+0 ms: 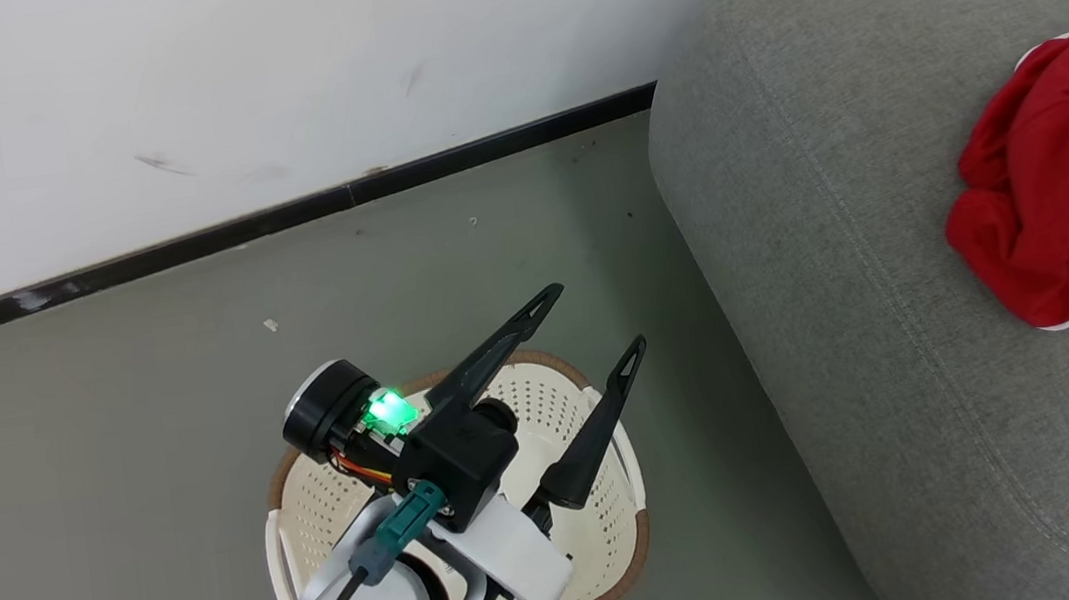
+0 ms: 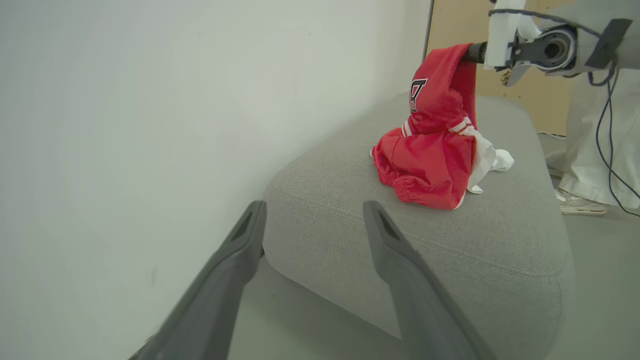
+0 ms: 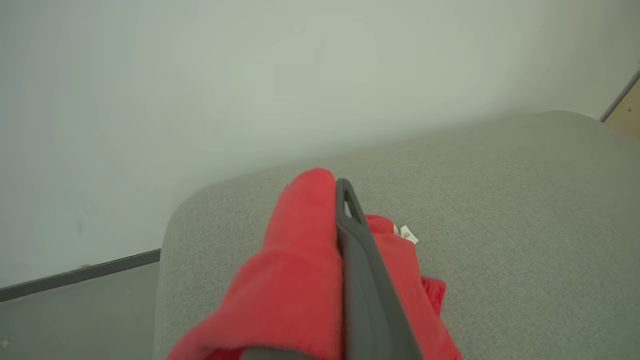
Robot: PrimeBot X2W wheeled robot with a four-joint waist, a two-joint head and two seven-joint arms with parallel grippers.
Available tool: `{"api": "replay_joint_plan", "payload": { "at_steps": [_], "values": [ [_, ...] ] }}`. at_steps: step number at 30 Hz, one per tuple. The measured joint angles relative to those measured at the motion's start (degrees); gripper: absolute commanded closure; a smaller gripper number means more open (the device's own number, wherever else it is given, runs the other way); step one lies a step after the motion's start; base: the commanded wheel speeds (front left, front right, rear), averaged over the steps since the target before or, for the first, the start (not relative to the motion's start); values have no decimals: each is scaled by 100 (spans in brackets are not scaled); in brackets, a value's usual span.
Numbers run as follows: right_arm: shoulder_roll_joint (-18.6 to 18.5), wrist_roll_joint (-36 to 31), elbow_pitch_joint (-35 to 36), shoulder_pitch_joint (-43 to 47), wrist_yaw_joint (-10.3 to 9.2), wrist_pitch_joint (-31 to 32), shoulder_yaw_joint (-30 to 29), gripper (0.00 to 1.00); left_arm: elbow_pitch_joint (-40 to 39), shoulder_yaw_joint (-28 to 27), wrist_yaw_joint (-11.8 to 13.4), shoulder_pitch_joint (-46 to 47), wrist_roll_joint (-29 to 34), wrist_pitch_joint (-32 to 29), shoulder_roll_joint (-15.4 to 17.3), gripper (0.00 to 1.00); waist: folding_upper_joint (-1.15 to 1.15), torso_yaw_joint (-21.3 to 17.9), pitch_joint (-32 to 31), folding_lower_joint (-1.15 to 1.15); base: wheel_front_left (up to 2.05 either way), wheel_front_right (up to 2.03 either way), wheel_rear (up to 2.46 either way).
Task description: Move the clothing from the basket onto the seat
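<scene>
one black, white-edged letter on the red clothing [image 2: 431, 150]; half folded away, not surely readable

The grey-green floor [image 1: 154, 404] ran up to a white wall [image 1: 267, 69] with a dark baseboard [image 1: 283, 215]. On it stood the grey sofa [image 1: 847, 305] and, near the sofa's corner but apart from it, the cream basket [image 1: 317, 511]. A small pale scrap [image 1: 271, 324] lay on the floor toward the wall. On the sofa's top sat the red clothing [image 1: 1047, 201] in a crumpled heap, white bits at its edge, its upper part raised off the cushion. Past the sofa's far end, a person's shoe [image 2: 580, 204] rested on the floor.
</scene>
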State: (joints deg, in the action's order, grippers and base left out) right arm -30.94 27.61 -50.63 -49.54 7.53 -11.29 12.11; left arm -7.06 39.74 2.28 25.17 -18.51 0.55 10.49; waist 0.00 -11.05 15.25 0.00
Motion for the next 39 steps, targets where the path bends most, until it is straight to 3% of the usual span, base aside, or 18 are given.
{"api": "replay_joint_plan", "payload": {
  "at_steps": [5,8,10,11,14,39],
  "values": [
    [27,-57,-132,-3,0,-32,-14,98,-34,9,-51,143,-1,0,-41,0,0,116,186,0,0,0,0],
    [34,-48,-189,3,0,-30,-2,65,-37,26,-100,154,-8,0,-120,0,0,166,288,0,0,0,0],
    [57,-9,-176,2,0,-30,16,54,-36,34,-100,155,-8,1,-121,0,0,183,359,0,0,0,0],
    [94,12,-165,1,0,-30,34,54,-31,13,-100,155,-8,1,-103,0,0,182,394,0,0,0,0],
    [301,12,-155,3,1,-33,160,0,64,-53,-101,155,-10,11,-45,0,0,112,437,0,0,0,0],
    [349,74,636,1100,0,-285,433,0,476,-575,-80,88,-383,259,152,0,0,-567,42,0,0,0,0]
  ]
}}
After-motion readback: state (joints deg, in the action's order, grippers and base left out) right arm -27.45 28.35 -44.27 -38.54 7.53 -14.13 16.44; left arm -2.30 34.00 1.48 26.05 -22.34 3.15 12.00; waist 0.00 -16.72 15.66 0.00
